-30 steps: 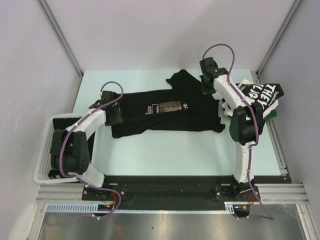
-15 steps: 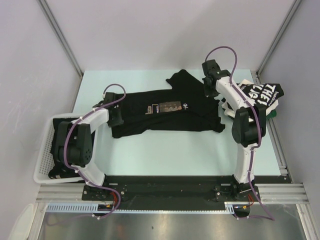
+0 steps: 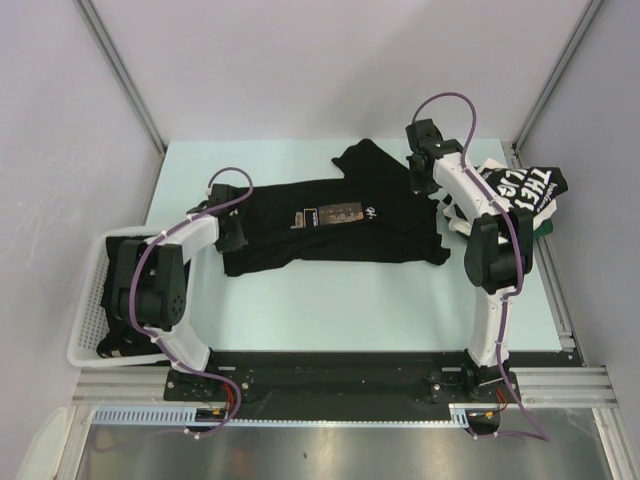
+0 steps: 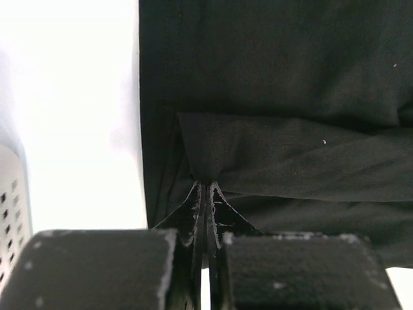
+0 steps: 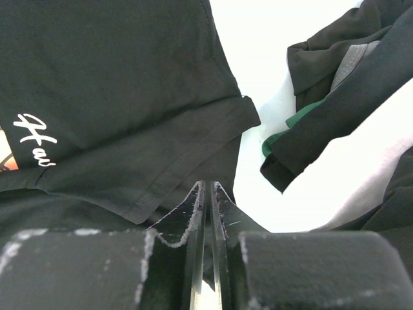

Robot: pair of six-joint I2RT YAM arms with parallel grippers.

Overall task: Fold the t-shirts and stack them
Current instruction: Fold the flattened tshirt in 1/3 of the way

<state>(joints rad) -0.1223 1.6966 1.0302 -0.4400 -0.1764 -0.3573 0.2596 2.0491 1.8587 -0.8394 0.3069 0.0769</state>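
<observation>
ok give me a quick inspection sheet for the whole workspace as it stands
surface: pale green table, shirts lying on it
job's things: black printed t-shirt laid out mid-table; lettered t-shirt bunched at the right edge
clutter: white mesh basket off the left edge, dark cloth inside; green fabric showing in the right pile
end effectors: left end effector shut, pinching the printed t-shirt's left edge; right end effector shut, empty, above its far right
cables: purple cables loop over both arms, clear of the cloth
surroundings: grey walls on three sides; nothing else seen
</observation>
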